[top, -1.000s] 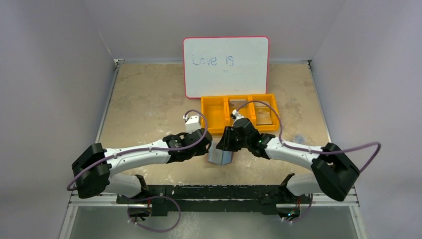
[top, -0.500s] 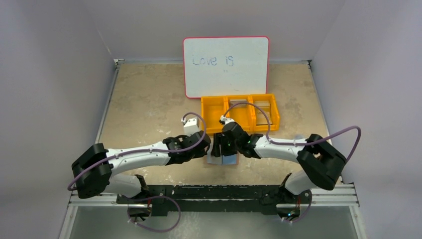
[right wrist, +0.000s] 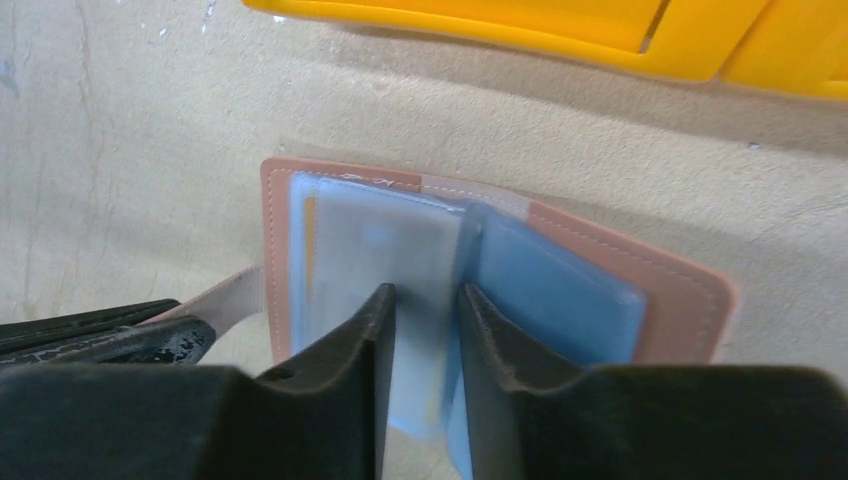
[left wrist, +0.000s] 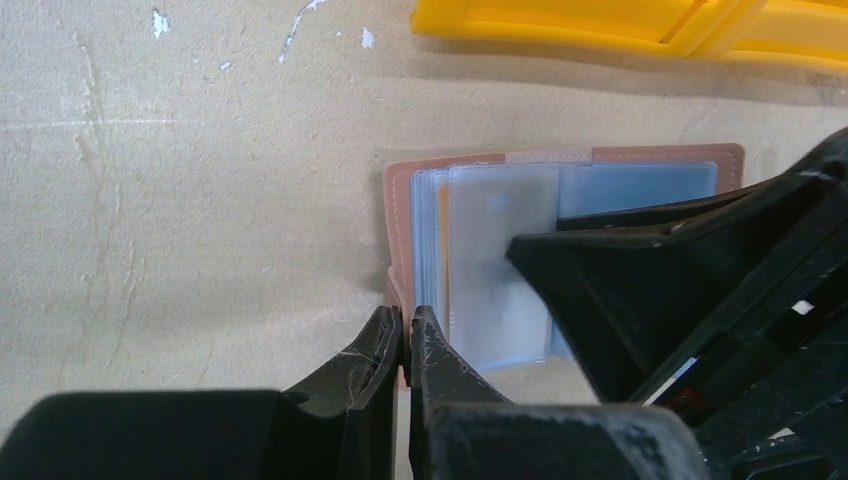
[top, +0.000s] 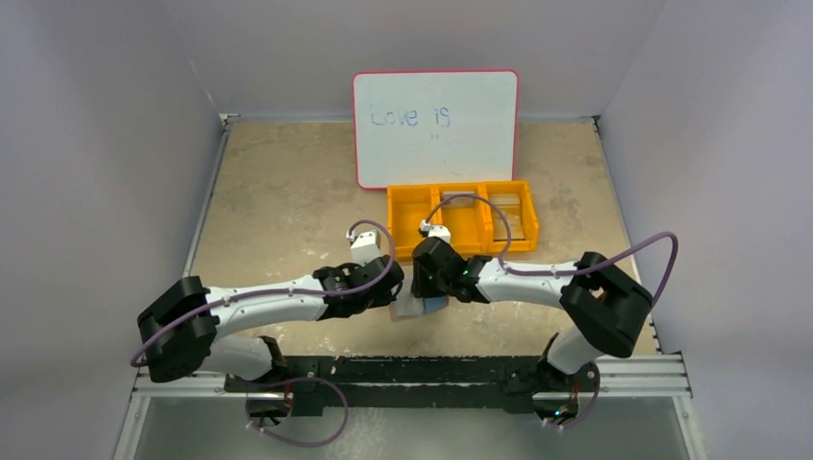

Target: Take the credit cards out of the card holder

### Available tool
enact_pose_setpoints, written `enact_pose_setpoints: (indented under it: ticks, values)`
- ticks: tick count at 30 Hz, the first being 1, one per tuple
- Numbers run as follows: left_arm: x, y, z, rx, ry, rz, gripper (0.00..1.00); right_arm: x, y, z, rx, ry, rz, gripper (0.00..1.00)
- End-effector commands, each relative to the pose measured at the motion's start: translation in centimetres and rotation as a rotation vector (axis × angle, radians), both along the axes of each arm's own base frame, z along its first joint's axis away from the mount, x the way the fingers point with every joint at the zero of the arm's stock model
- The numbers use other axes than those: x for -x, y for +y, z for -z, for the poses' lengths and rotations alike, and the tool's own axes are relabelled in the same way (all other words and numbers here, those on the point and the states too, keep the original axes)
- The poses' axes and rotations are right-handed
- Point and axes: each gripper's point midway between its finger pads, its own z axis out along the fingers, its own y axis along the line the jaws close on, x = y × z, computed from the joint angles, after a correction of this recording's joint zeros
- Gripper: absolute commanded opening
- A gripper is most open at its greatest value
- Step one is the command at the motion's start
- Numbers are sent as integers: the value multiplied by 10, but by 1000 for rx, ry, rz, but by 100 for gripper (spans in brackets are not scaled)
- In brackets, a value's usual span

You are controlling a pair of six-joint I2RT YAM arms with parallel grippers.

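The card holder lies open on the table, a brown cover with pale blue clear pockets fanned out inside. My left gripper is shut on the holder's brown left edge, and in the right wrist view its fingers pinch a pinkish tab. My right gripper hangs over the pockets with its jaws a narrow gap apart and a pocket leaf showing between them. An orange sliver shows inside one pocket. A beige card lies in the orange tray.
The orange three-compartment tray stands just behind the holder, its wall close in both wrist views. A whiteboard leans at the back. Walls close the table on the left, right and back.
My right arm has shifted a little left over the open holder. The left gripper has kept its pinch on the holder's edge.
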Motion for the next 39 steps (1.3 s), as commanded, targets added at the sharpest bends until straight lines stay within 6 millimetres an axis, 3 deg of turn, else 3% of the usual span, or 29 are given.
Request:
enact_pose_setpoints:
  ticks: [1, 5, 8, 12, 16, 20, 23, 28, 39]
  values:
    - [-8, 0, -10, 46, -41, -51, 0, 1, -31, 11, 116, -3, 81, 23]
    - [-7, 7, -4, 21, -35, -68, 0, 4, -21, -2, 26, -10, 63, 8]
    - [-6, 9, -1, 12, -31, -70, 0, 5, -18, -3, -13, -2, 66, 8]
    - [-6, 9, -3, 13, -35, -68, 0, 0, -13, -16, -44, -45, 41, 17]
    - [-7, 1, -14, 59, -50, -48, 0, -5, 1, -59, -185, -158, -22, 37]
    - [-8, -3, -23, 94, -64, -42, 0, 0, 9, -82, -257, -226, -120, 51]
    - [-9, -7, -30, 125, -76, -40, 0, 8, 12, -75, -267, -224, -177, 57]
    - [-10, -9, -37, 140, -83, -34, 0, 19, 17, -62, -262, -219, -263, 58]
    - [-10, -9, -39, 144, -85, -36, 0, 24, 16, -26, -43, -221, -331, 64]
